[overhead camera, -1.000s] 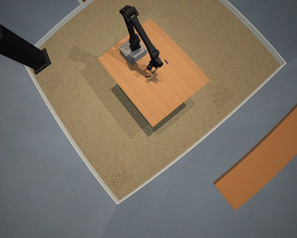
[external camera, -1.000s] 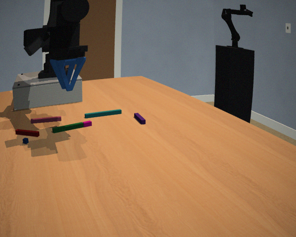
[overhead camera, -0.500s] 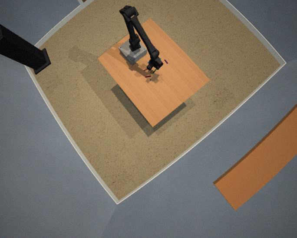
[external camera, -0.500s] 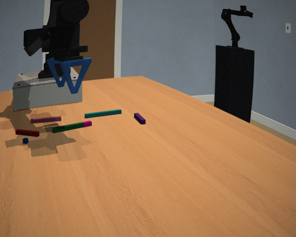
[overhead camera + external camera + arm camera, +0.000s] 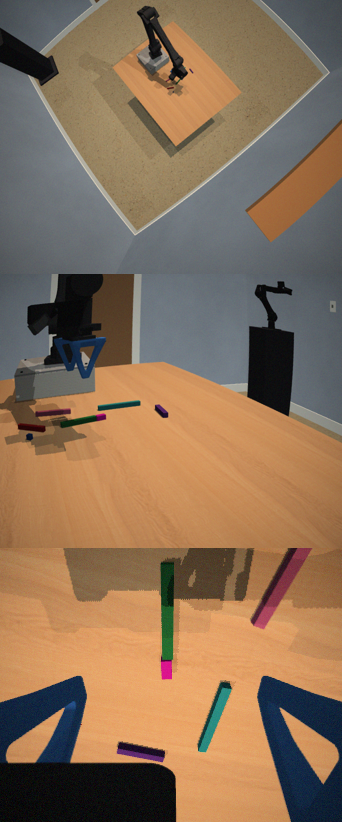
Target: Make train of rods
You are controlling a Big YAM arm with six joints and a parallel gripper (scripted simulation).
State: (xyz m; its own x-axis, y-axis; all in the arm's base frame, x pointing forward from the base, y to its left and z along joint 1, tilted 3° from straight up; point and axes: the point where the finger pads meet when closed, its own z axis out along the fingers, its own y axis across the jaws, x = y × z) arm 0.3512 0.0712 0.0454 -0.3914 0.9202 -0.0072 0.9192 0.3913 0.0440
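The green rod (image 5: 78,421) (image 5: 167,623) and the magenta rod (image 5: 101,417) (image 5: 167,670) lie flat on the table, end to end in one line, with no clear gap visible. The turquoise rod (image 5: 119,405) (image 5: 215,717) lies apart from them, nearer the robot's base. The purple rod (image 5: 191,70) (image 5: 161,411) (image 5: 141,754) lies apart beyond the magenta end. My gripper (image 5: 77,373) (image 5: 171,685) is wide open and empty, raised above the table. In the top view the arm hides part of the rods.
The pink rod (image 5: 53,412) (image 5: 282,588) lies beside the green rod, with a gap. The red rod (image 5: 170,88) (image 5: 31,427) and the small blue rod (image 5: 173,91) (image 5: 29,436) lie off the green rod's far end. The grey base box (image 5: 62,381) stands behind.
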